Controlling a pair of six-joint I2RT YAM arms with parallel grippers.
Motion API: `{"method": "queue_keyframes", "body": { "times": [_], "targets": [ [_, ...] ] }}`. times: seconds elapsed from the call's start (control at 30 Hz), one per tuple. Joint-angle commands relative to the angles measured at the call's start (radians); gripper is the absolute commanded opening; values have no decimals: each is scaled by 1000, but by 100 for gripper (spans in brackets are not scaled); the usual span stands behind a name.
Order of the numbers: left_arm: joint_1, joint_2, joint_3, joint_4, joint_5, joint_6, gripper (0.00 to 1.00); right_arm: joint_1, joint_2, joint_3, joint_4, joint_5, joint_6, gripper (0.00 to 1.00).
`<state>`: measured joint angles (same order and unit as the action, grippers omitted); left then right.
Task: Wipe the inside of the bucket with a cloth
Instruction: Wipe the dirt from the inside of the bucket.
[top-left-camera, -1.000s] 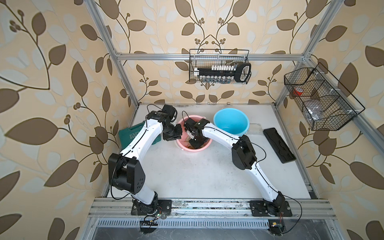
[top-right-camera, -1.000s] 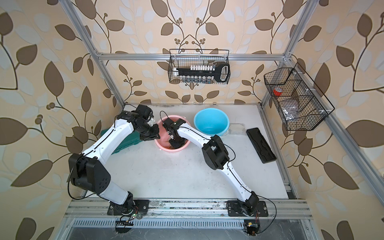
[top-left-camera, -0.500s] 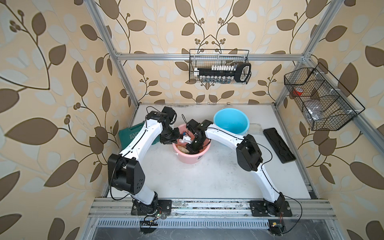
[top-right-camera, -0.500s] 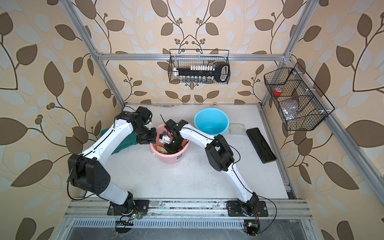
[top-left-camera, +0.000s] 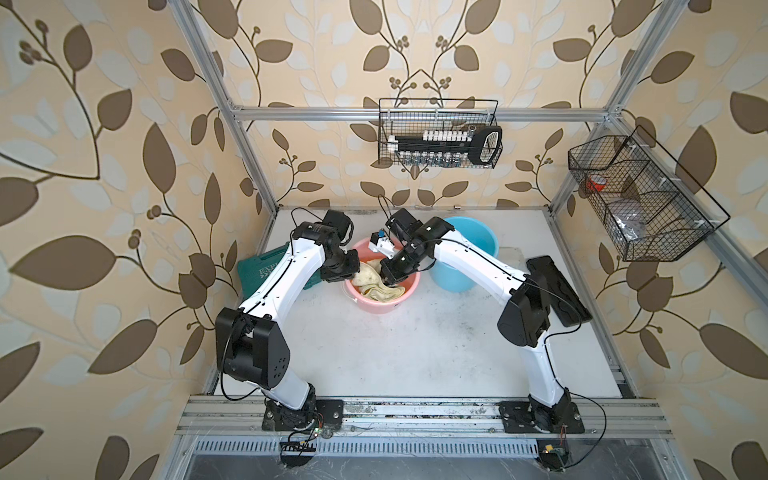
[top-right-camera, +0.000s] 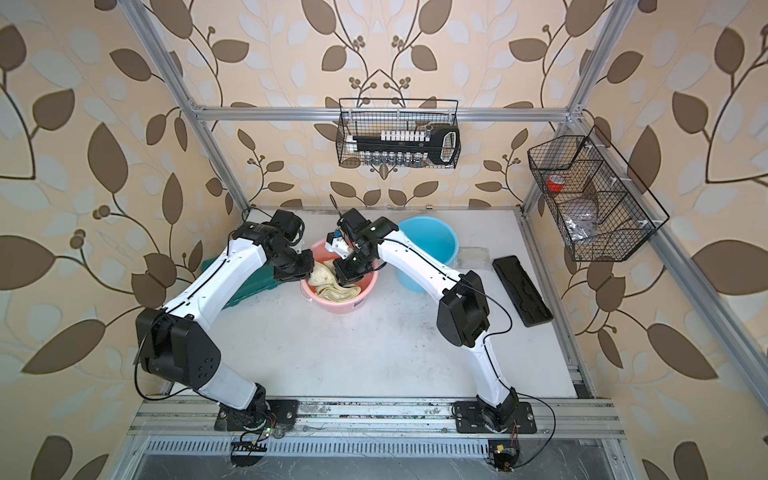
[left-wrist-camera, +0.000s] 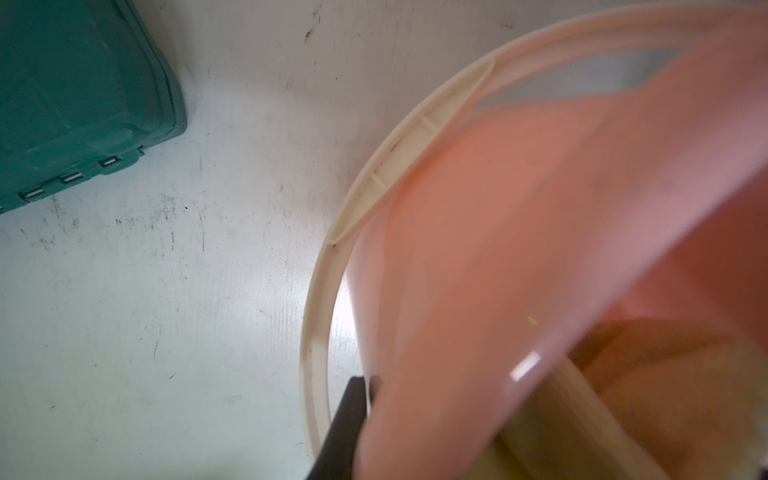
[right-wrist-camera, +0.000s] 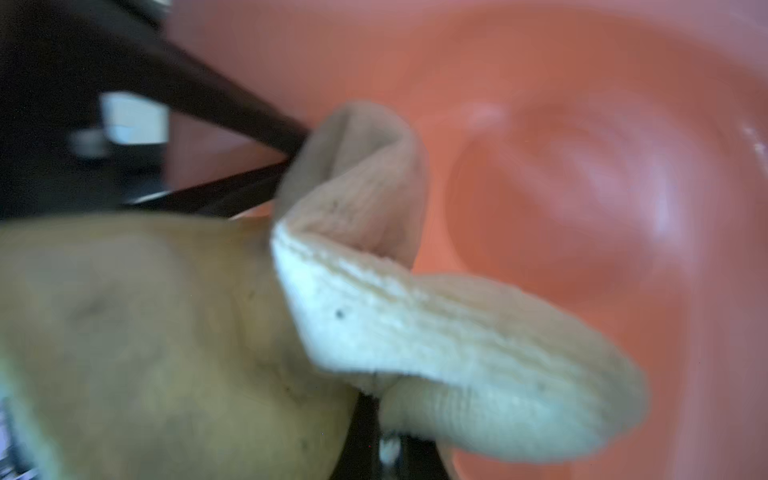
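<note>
In both top views the pink bucket sits at the table's back middle. My left gripper is shut on its left rim. In the left wrist view one dark finger lies outside the pink wall, beside the white handle; the other finger is hidden. The pale yellow cloth lies crumpled inside. My right gripper reaches into the bucket, shut on the cloth, which folds over the pink inside.
A blue bucket stands just right of the pink one. A green case lies at the left under my left arm. A black tray lies at the right. Wire baskets hang on the back wall and the right wall.
The pink bucket has stayed about where it was with my left gripper on its rim. My right gripper has moved inside it with the cloth, which now shows more.
</note>
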<state>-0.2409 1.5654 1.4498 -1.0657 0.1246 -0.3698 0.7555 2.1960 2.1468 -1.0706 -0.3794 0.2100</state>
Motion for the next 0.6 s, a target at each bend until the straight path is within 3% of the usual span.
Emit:
{"method": "queue_keyframes", "body": {
  "times": [0.0, 0.13, 0.33, 0.57],
  "targets": [
    [5, -35, 25, 22, 7, -9, 0, 19, 70, 16, -44, 287, 33, 0],
    [5, -3, 52, 2, 40, -11, 0, 26, 156, 109, -69, 429, 57, 0],
    [8, 11, 69, 0, -3, 2, 0, 25, 296, 253, -208, 649, 44, 0],
    [8, 68, 83, 5, -79, 23, 0, -17, 381, 293, -283, 669, 55, 0]
  ]
}}
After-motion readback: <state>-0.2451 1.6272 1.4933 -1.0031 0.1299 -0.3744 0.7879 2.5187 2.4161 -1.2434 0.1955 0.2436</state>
